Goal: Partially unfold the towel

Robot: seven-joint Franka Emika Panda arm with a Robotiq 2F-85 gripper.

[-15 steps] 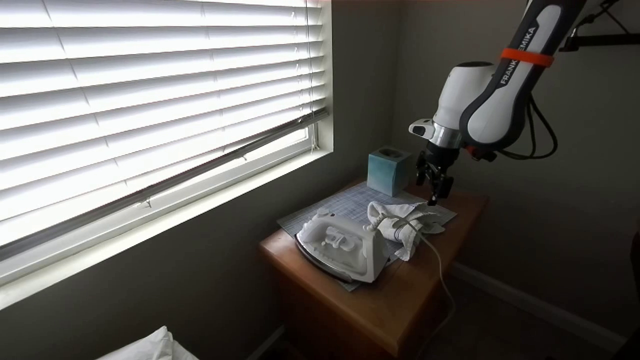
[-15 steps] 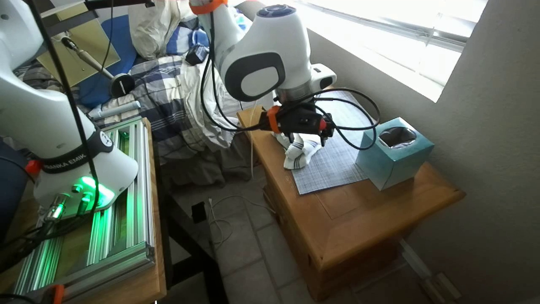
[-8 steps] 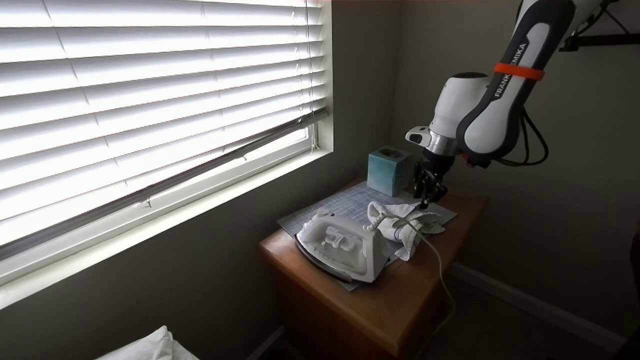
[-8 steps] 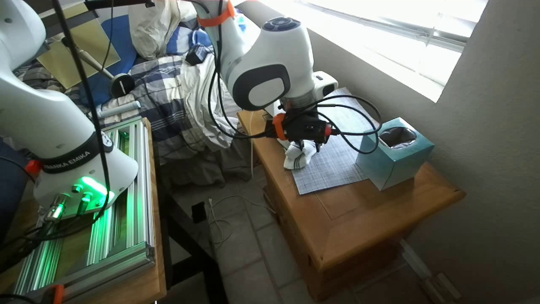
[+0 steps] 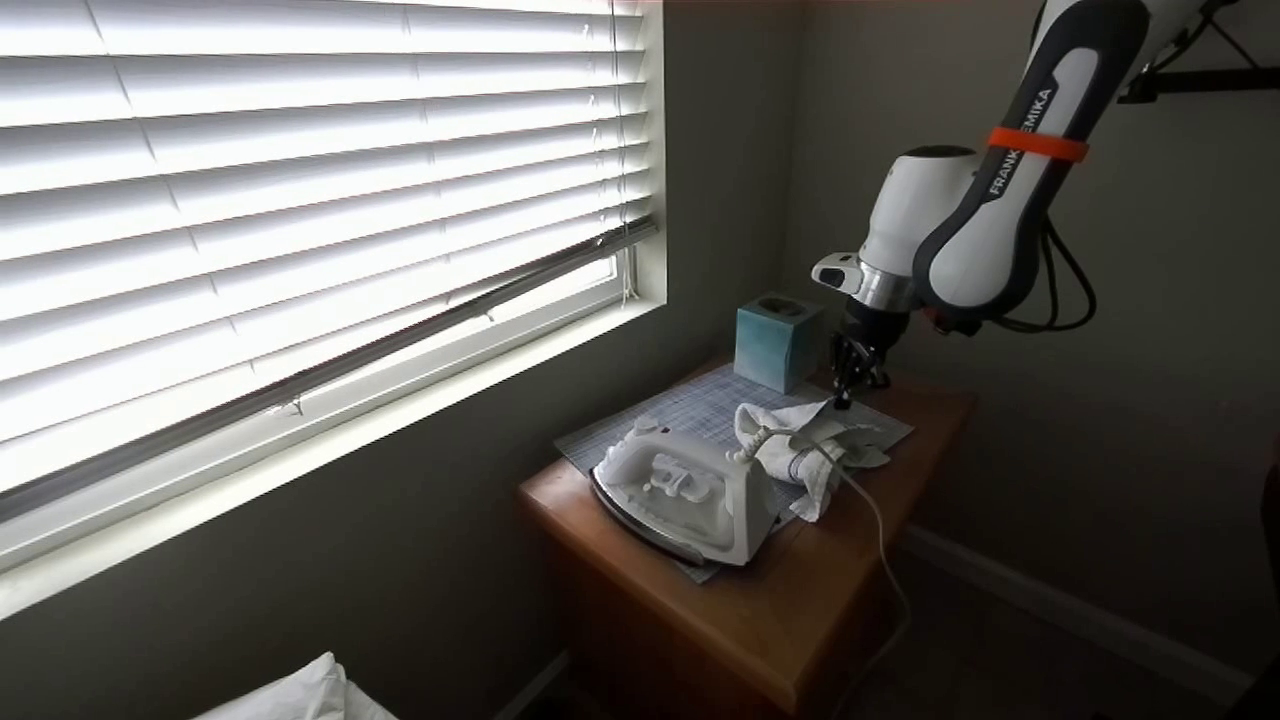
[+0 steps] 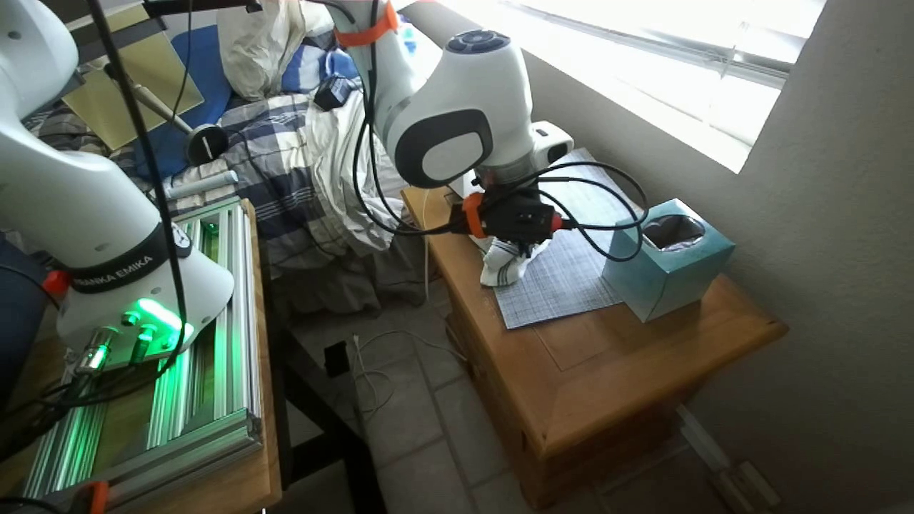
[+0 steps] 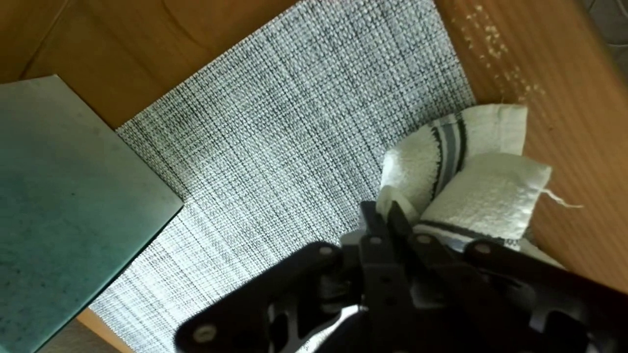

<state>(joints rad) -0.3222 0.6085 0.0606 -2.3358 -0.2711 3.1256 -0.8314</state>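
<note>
The towel (image 7: 490,191), whitish with dark grey stripes, lies bunched on the woven mat and over onto the bare wood. Within the wrist view, my gripper (image 7: 381,208) has its two black fingertips drawn together, and a small fold of the towel is pinched between them. Part of the cloth is hidden behind the fingers. In an exterior view the gripper (image 5: 845,395) is low at the far side of the crumpled towel (image 5: 815,490). From another side, the arm covers most of the cloth, and only a striped end of the towel (image 6: 500,270) shows.
A white iron (image 5: 690,490) stands beside the towel, its cord (image 5: 880,535) crossing the cloth and hanging off the table. The teal box (image 6: 664,278) stands close to the gripper on the wooden table (image 6: 593,371). A grey mat (image 7: 274,132) lies beneath. Wall and window are alongside.
My gripper has come down a little to the towel, and its jaws have gone from open to shut on a fold. The rest of the towel looks nearly unmoved.
</note>
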